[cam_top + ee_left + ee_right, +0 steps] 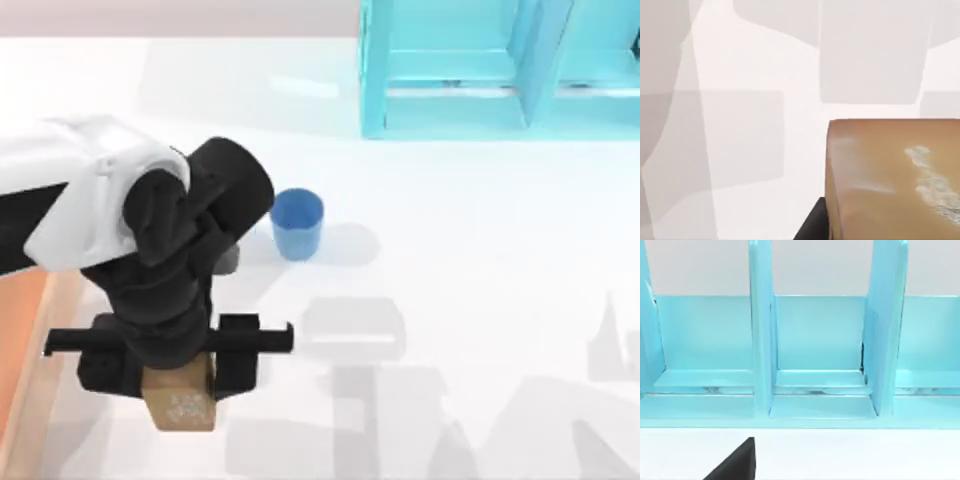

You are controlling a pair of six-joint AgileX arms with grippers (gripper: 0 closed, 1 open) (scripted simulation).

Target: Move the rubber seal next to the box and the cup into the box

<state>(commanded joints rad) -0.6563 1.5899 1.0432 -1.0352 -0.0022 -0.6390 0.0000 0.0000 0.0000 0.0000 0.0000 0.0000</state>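
Evidently the left gripper (180, 375) has its fingers clamped on the small tan-brown rubber seal (180, 407) with pale markings, near the table's (480, 260) left side, just beside the shallow orange-brown wooden box (22, 340), presumably to set it down there. Nearby stands the plain blue cup (297, 223), apart from the light-blue shelf frame (470, 70).

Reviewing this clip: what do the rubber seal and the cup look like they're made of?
Rubber seal: matte tan-brown block with pale scuffed markings; could pass for rubber or wood. Cup: plain, uniformly blue and smooth, probably plastic, though the flat rendering leaves it open.
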